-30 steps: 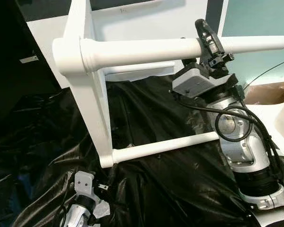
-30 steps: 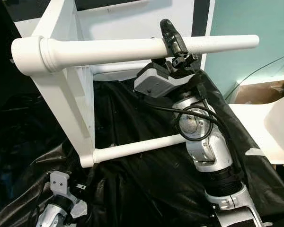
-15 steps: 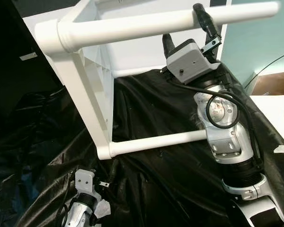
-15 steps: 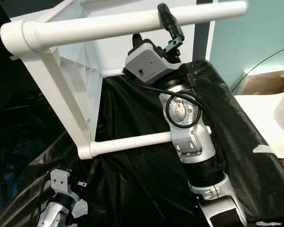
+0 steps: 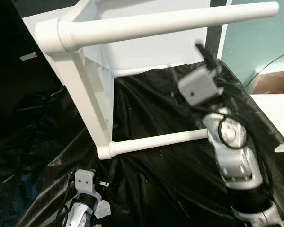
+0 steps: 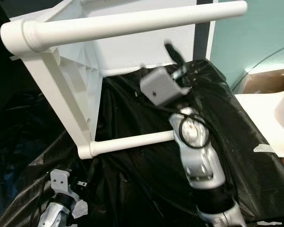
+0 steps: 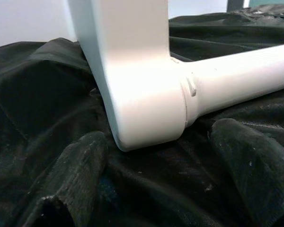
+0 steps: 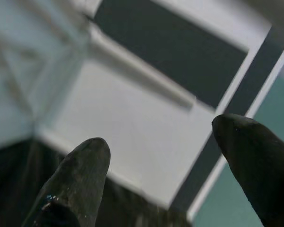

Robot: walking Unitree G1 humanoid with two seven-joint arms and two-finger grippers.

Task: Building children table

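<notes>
Left eye view: white table (image 5: pixel 92 94) lies on its side on black sheet (image 5: pixel 156 175), upper leg (image 5: pixel 170 21) and lower leg (image 5: pixel 156 141) pointing right. Right gripper (image 5: pixel 204 52), blurred, sits below the upper leg, apparently clear of it. Left wrist view: left gripper (image 7: pixel 156 156), fingers (image 7: pixel 78 170) spread and empty, faces the lower leg's corner joint. Right wrist view: fingers (image 8: pixel 78 175) parted, holding nothing.

Motion blur smears the right gripper (image 5: pixel 204 51) and its grey wrist block below the white table's long upper leg (image 5: pixel 170 22), so its black fingers can't be read there. The silver right arm (image 5: pixel 236 165) covers the thin lower leg's (image 5: pixel 156 142) far end. The picture's bottom edge crops the left arm.
</notes>
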